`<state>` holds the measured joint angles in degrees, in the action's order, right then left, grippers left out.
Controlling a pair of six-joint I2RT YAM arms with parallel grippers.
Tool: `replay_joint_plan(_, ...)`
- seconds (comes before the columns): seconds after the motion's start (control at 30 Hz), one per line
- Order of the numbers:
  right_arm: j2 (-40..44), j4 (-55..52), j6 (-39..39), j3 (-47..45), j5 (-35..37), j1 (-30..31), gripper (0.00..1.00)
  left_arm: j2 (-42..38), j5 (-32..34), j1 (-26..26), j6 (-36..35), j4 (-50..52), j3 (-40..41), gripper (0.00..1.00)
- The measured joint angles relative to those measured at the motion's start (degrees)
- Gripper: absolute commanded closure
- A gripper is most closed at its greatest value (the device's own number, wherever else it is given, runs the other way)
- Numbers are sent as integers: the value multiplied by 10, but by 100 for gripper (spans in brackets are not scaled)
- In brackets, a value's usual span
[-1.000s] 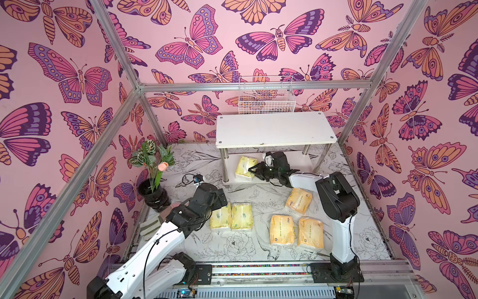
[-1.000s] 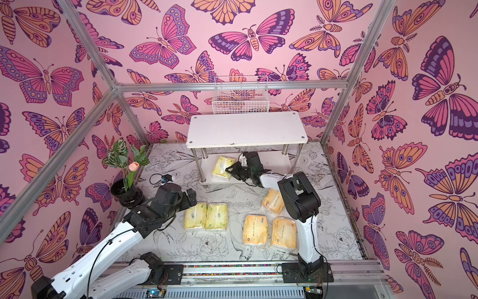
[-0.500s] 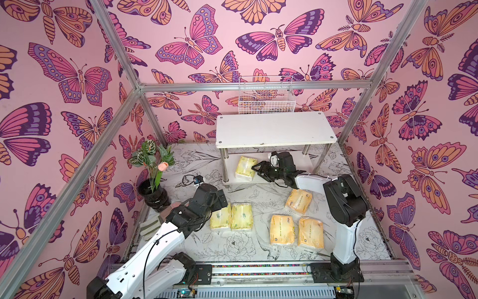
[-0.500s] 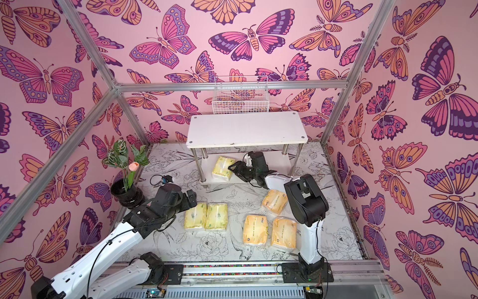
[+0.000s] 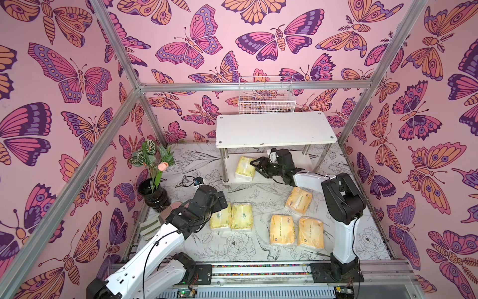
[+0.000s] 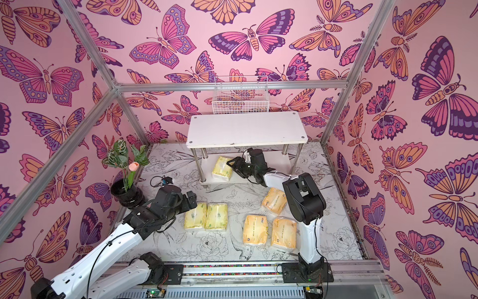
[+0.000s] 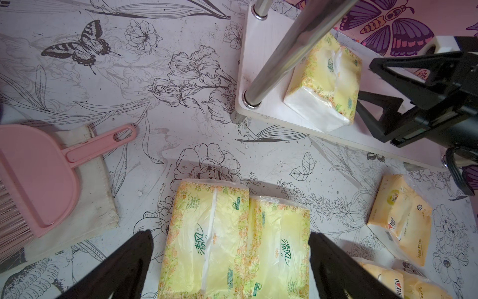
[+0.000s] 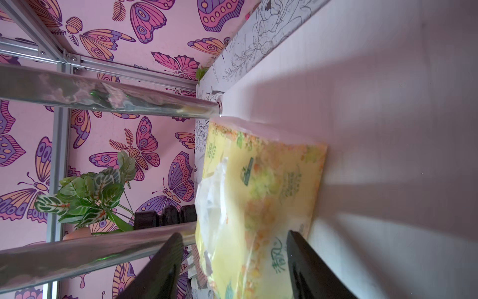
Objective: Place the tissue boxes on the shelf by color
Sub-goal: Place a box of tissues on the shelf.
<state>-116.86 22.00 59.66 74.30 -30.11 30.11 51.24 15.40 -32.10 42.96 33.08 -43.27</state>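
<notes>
Six tissue packs in all: three pale lemon-yellow packs [image 5: 245, 168] [image 5: 220, 217] [image 5: 241, 216] and three orange-yellow packs [image 5: 298, 200] [image 5: 282, 229] [image 5: 311, 231]. One white shelf [image 5: 274, 128] with two boards on four chrome legs [image 5: 323, 158]. Behind it, one wire basket [image 5: 266, 99]. One potted plant [image 5: 152, 165] with a single pink bud. The left wrist view adds one pink dustpan [image 7: 38, 170], one brush [image 7: 10, 214] and one cloth [image 7: 95, 196]. Two robot arms [image 5: 160, 240] [image 5: 341, 202].

Tissue pack [image 5: 244, 168] on the shelf's [image 5: 274, 129] lower board [image 5: 309, 161]; on the table [image 5: 232, 249] before it, two packs [image 5: 241, 217] left, three packs [image 5: 282, 230] right.
</notes>
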Motion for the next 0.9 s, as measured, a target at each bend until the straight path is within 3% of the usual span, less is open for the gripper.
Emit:
replay_joint_plan(0.63, -59, 44, 66, 56, -4, 0, 35, -6, -7, 0, 10, 0, 15, 0)
replay_joint_plan(0.9, 13, 72, 64, -60, 9, 0, 34, -13, -11, 0, 9, 0, 15, 0)
